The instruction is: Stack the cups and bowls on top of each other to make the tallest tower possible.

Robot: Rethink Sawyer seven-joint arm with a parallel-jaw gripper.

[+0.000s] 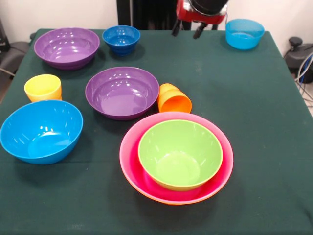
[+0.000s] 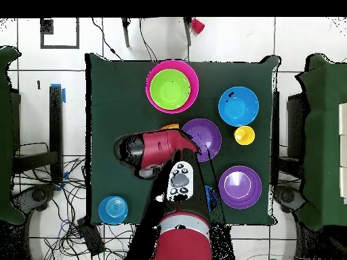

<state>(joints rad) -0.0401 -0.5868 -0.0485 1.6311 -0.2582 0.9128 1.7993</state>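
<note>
Green-clothed table (image 1: 254, 122), bowls and cups spread out, nothing stacked high yet. Hand (image 1: 188, 30) hangs at the far edge of the table in the front view, two dark fingertips (image 1: 175, 28) apart, gripping nothing. Only stack: green bowl (image 1: 180, 154) sits inside the pink bowl (image 1: 222, 169), near side of the table; an orange rim under the pink one looks like a third bowl, though I can't tell for sure. Orange cup (image 1: 173, 99) lies on its side, just beside the middle purple bowl (image 1: 122, 92) and close to the pink rim. Yellow cup (image 1: 43, 88) upright at left, near the big light blue bowl (image 1: 41, 130). Second purple bowl (image 1: 66, 47) far left, small dark blue bowl (image 1: 121, 38) next to it. Teal bowl (image 1: 244, 33) alone at the far right corner. Overhead, the red arm (image 2: 159, 149) covers the table's middle.
</note>
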